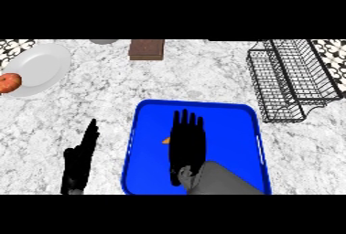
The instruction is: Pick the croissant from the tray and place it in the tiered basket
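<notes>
right hand (186,145): fingers straight, flat over tray centre, curled round nothing | croissant (165,140): in blue tray (233,137), orange tip showing at fingers' left edge, rest hidden | tiered basket (289,77): upper right | plate (44,64): upper left, reddish fruit (8,82) on rim | left hand (79,160): lower left on counter (202,77), fingers straight

The worktop (202,77) looks like stone, white mottled with grey, and the tray (152,137) on it looks like smooth blue plastic. The tiered basket (290,77) is thin black wire, the plate (44,64) smooth and white like glazed ceramic, the brown block (147,49) dull and wood-like. The left robot hand (81,160) and right robot hand (187,141) are matt black.
</notes>
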You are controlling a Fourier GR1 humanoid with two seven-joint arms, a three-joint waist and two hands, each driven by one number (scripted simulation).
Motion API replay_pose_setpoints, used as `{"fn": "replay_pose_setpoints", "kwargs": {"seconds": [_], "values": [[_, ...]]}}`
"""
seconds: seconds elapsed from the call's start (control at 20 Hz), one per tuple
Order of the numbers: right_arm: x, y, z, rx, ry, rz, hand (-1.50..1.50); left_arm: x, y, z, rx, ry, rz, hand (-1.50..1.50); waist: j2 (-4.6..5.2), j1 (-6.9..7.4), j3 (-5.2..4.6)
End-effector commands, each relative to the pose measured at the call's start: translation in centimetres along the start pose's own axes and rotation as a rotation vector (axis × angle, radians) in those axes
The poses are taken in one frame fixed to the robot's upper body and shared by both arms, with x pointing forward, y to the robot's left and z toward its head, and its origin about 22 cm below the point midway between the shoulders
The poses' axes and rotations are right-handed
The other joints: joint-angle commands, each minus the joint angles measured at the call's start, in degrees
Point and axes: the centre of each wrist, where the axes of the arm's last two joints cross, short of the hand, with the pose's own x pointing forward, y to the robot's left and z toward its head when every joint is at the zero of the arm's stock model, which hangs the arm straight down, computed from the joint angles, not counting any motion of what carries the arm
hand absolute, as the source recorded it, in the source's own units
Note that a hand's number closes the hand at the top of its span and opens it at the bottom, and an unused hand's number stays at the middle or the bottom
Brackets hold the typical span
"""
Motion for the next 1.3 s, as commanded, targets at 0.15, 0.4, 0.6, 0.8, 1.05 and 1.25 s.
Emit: {"fn": "replay_pose_setpoints", "kwargs": {"seconds": [0.15,0.4,0.6,0.8,1.05,1.25], "values": [[0.6,0.4,-0.8,0.059,0.219,0.066,-1.5,-0.8,0.1,0.5,-0.013,0.012,0.003,0.0,0.02,-0.34,-0.04],[0.6,1.2,-1.3,0.116,0.246,0.065,-1.5,-0.9,0.3,-0.2,0.001,0.016,0.009,0.0,0.08,-0.34,-0.06],[0.5,2.4,-2.1,0.121,0.244,0.065,-1.5,-0.5,-0.6,0.6,-0.005,-0.001,-0.003,0.0,0.11,0.03,-0.02],[-0.7,4.0,-3.1,0.163,0.25,0.048,-1.5,0.3,0.9,-0.4,0.016,0.002,-0.003,0.0,0.14,-0.33,-0.01],[0.5,1.1,-2.9,0.124,0.231,0.049,1.5,-0.3,1.3,-0.3,0.005,0.02,0.008,0.0,0.14,-0.03,-0.03],[-0.6,5.3,-2.3,0.112,0.16,0.028,1.5,0.5,0.4,0.2,0.01,0.005,-0.013,0.0,0.11,-0.28,0.01]]}}
